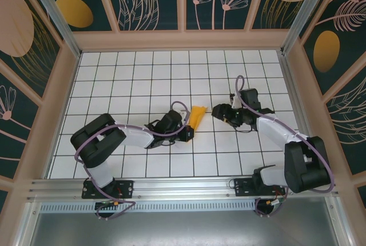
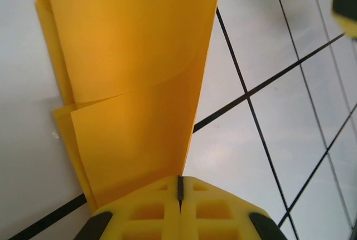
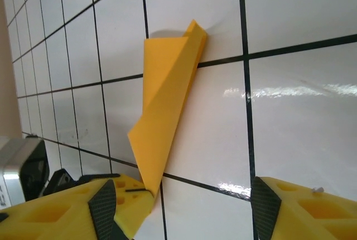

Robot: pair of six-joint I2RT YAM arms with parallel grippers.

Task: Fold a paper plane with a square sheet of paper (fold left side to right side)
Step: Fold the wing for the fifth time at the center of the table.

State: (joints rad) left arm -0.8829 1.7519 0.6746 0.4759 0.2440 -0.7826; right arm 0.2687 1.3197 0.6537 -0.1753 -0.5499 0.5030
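Observation:
The bright orange sheet of paper point(image 1: 198, 116) lies near the table's middle, folded into a narrow, pointed wedge with creased layers. My left gripper point(image 1: 188, 133) is shut on its near, narrow tip. In the left wrist view the paper point(image 2: 134, 72) fans out from the closed jaws of that gripper point(image 2: 179, 188). My right gripper point(image 1: 218, 112) hovers just right of the paper, open and holding nothing. In the right wrist view the paper point(image 3: 167, 100) rises from the tiles, its wide end tilted up, ahead of the right gripper point(image 3: 183, 209) and its spread pads point(image 3: 265, 206).
The white grid-tiled table point(image 1: 131, 86) is boxed in by tan rails and patterned walls point(image 1: 148, 0). The arms' bases sit on the metal rail point(image 1: 183, 189) at the near edge. The left gripper's yellow tip point(image 3: 134, 195) lies close beside my right gripper's left finger.

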